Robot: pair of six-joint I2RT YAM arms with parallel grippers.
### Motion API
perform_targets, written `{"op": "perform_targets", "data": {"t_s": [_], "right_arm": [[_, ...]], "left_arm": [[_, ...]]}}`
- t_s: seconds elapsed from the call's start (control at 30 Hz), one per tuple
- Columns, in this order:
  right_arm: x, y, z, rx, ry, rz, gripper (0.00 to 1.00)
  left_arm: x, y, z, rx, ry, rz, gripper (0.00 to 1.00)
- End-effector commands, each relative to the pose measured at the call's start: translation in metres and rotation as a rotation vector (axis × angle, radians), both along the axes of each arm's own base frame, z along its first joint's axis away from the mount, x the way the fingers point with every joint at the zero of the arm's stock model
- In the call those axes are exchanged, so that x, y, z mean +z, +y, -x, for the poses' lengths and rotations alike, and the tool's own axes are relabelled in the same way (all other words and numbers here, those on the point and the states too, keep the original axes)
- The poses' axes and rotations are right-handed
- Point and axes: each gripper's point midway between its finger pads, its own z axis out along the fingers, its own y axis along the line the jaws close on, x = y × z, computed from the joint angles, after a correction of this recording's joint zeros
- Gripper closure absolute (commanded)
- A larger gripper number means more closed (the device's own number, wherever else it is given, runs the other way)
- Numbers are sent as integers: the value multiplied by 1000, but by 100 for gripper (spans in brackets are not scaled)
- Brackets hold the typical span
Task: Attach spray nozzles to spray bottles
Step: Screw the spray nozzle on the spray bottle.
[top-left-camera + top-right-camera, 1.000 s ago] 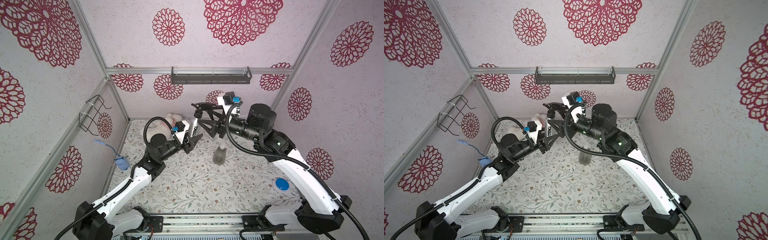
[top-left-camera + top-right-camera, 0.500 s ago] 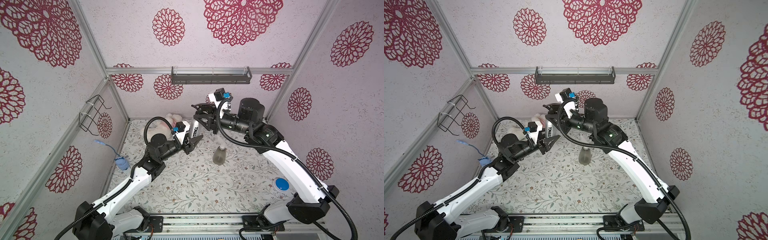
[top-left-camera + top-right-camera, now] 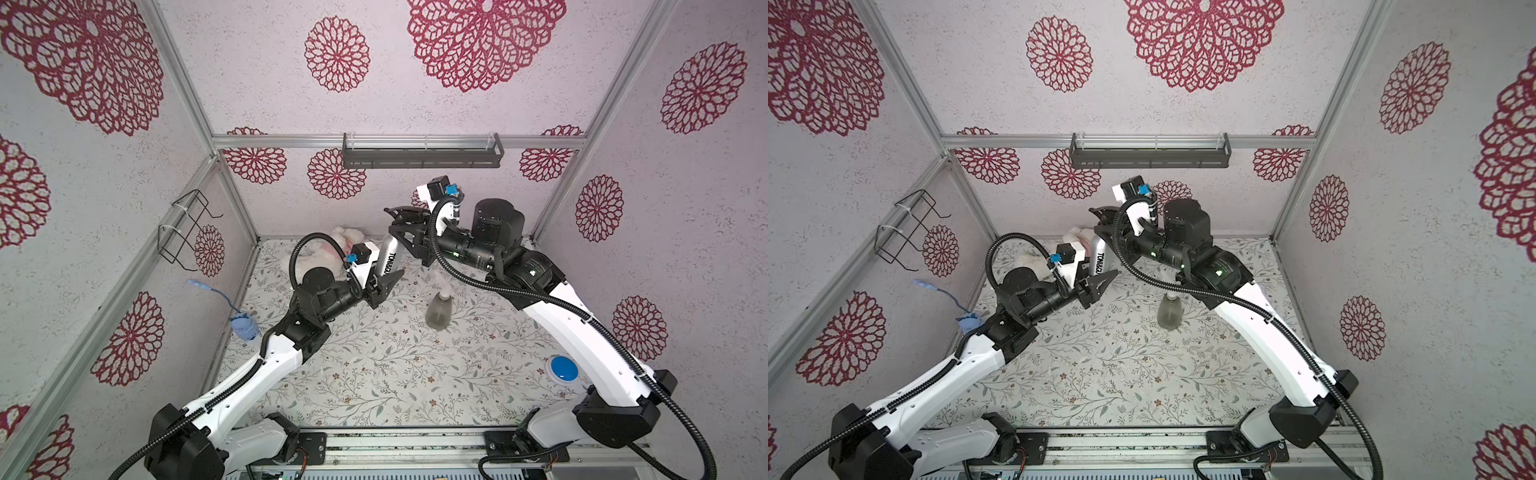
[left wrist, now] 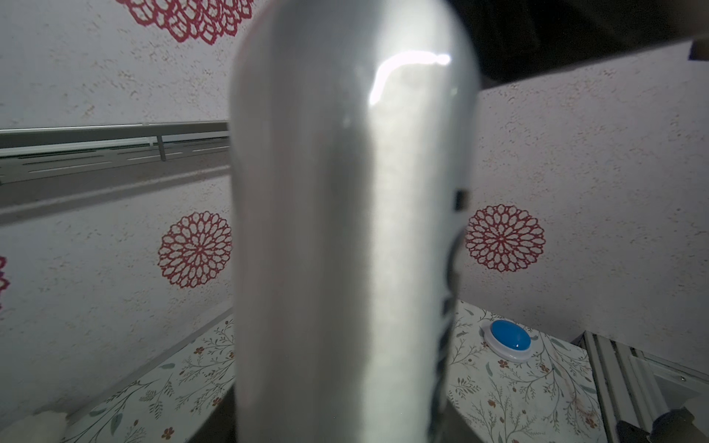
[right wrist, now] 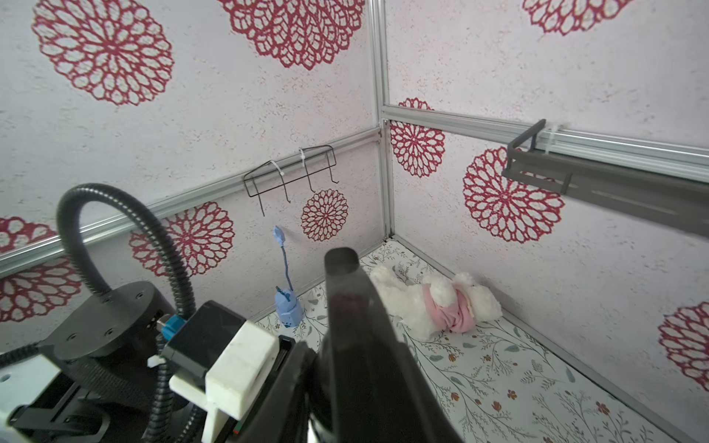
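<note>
One silver bottle (image 3: 387, 257) | upright, leaning slightly, neck up | left claw (image 3: 384, 282) clamps it | right claw (image 3: 405, 222) at neck, grip unclear

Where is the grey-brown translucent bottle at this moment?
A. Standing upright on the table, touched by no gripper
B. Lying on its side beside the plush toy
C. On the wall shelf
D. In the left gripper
A: the grey-brown bottle stands upright on the flowered table, while the left gripper holds the silver bottle.
</note>
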Motion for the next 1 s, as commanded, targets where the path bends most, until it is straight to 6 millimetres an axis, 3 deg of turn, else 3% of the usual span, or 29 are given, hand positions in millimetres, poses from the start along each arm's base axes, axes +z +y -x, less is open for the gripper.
{"op": "perform_targets", "data": {"t_s": [0.0, 0.17, 0.4, 0.63, 0.83, 0.97], "right_arm": [[-8, -18, -24, -283, -12, 82, 81], [-27, -2, -30, -441, 0, 149, 82], [-29, -12, -43, -748, -20, 143, 85], [-38, 2, -47, -869, -39, 173, 86], [-36, 22, -45, -826, -31, 157, 85], [-13, 36, -22, -598, 6, 41, 67]], "left_arm": [[24, 12, -11, 100, -41, 28, 100], [24, 11, -21, 161, -56, 15, 100], [32, 11, -27, 274, -113, -13, 100], [39, 16, -35, 383, -147, -14, 100], [36, 16, -38, 437, -151, -35, 100], [27, 21, -37, 429, -142, -36, 100]]}}
